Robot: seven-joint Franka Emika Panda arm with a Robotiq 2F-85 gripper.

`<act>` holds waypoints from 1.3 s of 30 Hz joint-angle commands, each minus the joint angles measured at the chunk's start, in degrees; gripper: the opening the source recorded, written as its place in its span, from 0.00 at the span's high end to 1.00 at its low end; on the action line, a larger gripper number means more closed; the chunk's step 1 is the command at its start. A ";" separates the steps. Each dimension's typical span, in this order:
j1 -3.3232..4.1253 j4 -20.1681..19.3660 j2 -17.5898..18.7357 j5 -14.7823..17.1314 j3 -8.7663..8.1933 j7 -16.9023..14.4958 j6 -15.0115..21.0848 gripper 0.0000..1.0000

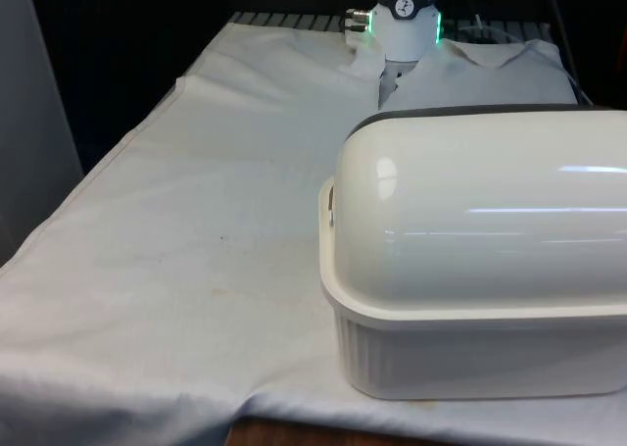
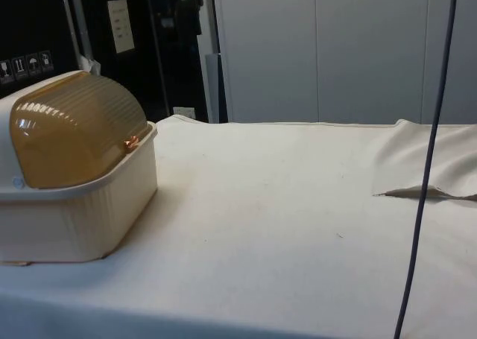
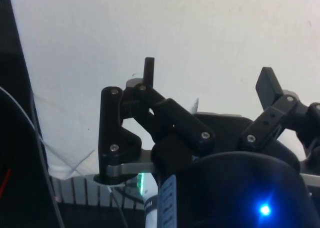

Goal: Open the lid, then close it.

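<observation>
Bread box sits at the front view's right, near the camera, its cream back turned to you on the white cloth covering the tabletop, with black curtains behind. From the side view you see the amber ribbed lid down on the cream base, pale cabinet panels behind, and a dark cable hanging in front. In the wrist view the gripper has its jaws spread wide above bare cloth, holding nothing.

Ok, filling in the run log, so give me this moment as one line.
lid: shut on bread box | gripper: open, holding nothing, over bare cloth | opening: not yet begun
</observation>
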 commanded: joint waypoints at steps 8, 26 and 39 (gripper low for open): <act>0.23 -2.75 -0.29 -0.46 1.26 1.55 5.56 0.00; 0.34 -9.74 -0.74 -0.40 2.58 1.66 16.62 0.00; 0.34 -14.50 -0.06 -0.11 2.98 1.15 24.81 0.00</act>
